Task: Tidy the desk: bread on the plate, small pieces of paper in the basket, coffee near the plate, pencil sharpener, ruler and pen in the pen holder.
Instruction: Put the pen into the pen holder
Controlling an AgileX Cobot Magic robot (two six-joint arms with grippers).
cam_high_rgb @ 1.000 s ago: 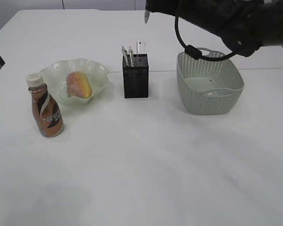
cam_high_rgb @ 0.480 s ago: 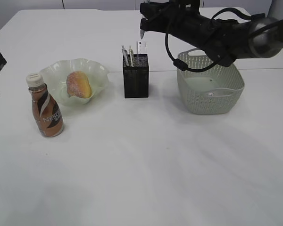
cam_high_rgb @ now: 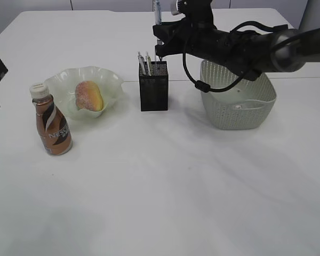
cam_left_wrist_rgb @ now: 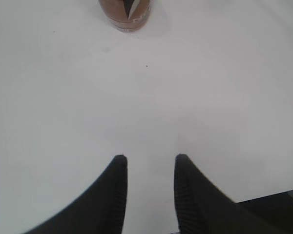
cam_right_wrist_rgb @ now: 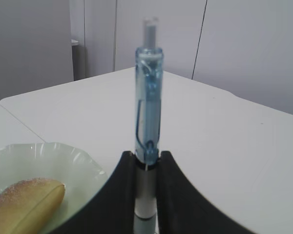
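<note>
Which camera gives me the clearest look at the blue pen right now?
The right wrist view: the blue pen stands upright, clamped in the right gripper. The exterior view shows it small and partly hidden above the pen holder; the left wrist view misses it.

white table [cam_high_rgb: 165, 192], grey wall panels [cam_right_wrist_rgb: 244, 44] (seamed)

Lighting's bright and pretty even all round, looks like diffuse overhead room light, and the white table [cam_high_rgb: 165, 181] comes out a bit washed, with almost no surface detail. Shadows are soft and faint — a pale smudge beside the coffee bottle [cam_high_rgb: 51, 127] and under the basket [cam_high_rgb: 237, 96], nothing hard-edged. In the exterior view the dark right arm [cam_high_rgb: 240, 45] is slightly smeared, probably motion blur. The left wrist view is flat and low-contrast, its fingers [cam_left_wrist_rgb: 107, 200] near-black with little texture. The right wrist view is soft — the pen [cam_right_wrist_rgb: 147, 122] fairly crisp, the bread [cam_right_wrist_rgb: 27, 200] and back wall out of focus.
</note>
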